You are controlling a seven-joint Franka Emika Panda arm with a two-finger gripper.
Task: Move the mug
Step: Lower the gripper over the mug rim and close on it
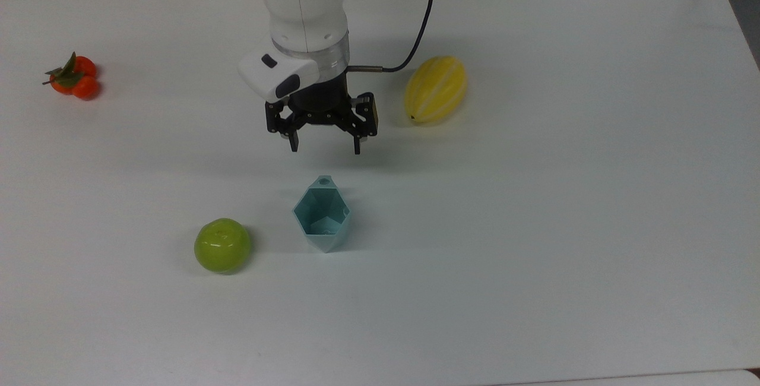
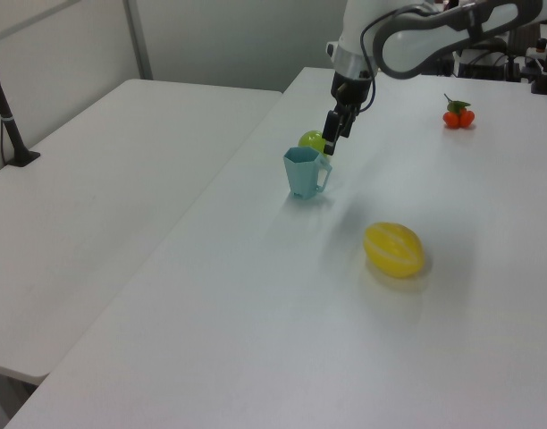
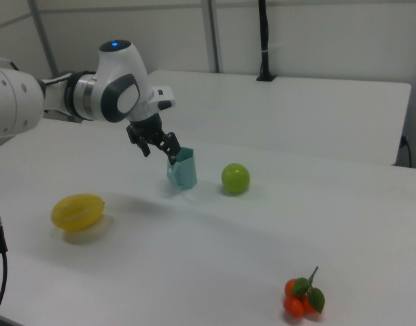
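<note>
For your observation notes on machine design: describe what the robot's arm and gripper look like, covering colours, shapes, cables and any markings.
The arm is glossy white with rounded, tube-like segments and grey joint rings. A blue light glows on top of one joint in the right view. A black cable loops beside the wrist. The gripper is black, with an open linkage frame and two thin fingers.

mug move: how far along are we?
Done: nothing on the mug itself; it stands upright on the table between the green apple and the yellow melon, untouched. In hand: the approach, with the hand open and empty, hanging above the table just short of the mug's handle side in the top view. Left: descend, grasp, lift, relocate.
</note>
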